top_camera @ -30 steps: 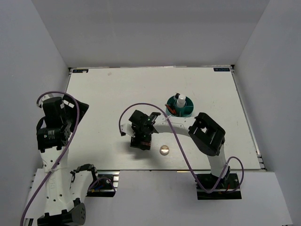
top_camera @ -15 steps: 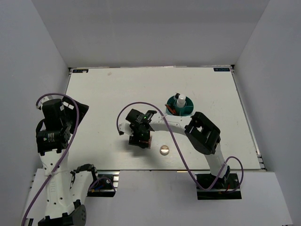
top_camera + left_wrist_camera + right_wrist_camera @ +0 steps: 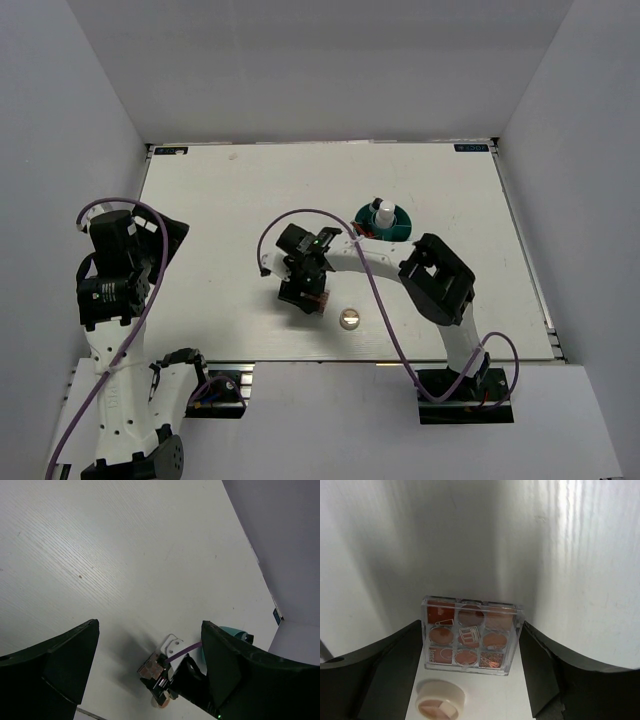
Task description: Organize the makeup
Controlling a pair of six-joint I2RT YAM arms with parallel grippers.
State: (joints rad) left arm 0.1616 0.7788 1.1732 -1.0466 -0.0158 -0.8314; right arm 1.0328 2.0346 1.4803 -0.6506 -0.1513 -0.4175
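My right gripper (image 3: pixel 306 294) is shut on the small square pink palette (image 3: pixel 471 635), which sits between its two fingers just above the table; the palette also shows in the left wrist view (image 3: pixel 150 667). The round compact (image 3: pixel 350 318) lies on the table beside it and appears in the right wrist view (image 3: pixel 441 700). The teal divided cup (image 3: pixel 398 233) holds the white bottle (image 3: pixel 384 214) and thin sticks (image 3: pixel 364 236). My left gripper (image 3: pixel 150 625) is open and empty, raised over the table's left side.
The right arm's purple cable (image 3: pixel 375 290) loops over the table between the gripper and its base. The table's near edge (image 3: pixel 350 360) runs just below the compact. White walls close in the table on three sides.
My right gripper has shifted slightly right and turned at the wrist with the palette in it. The left arm settled a little lower, then stayed still.
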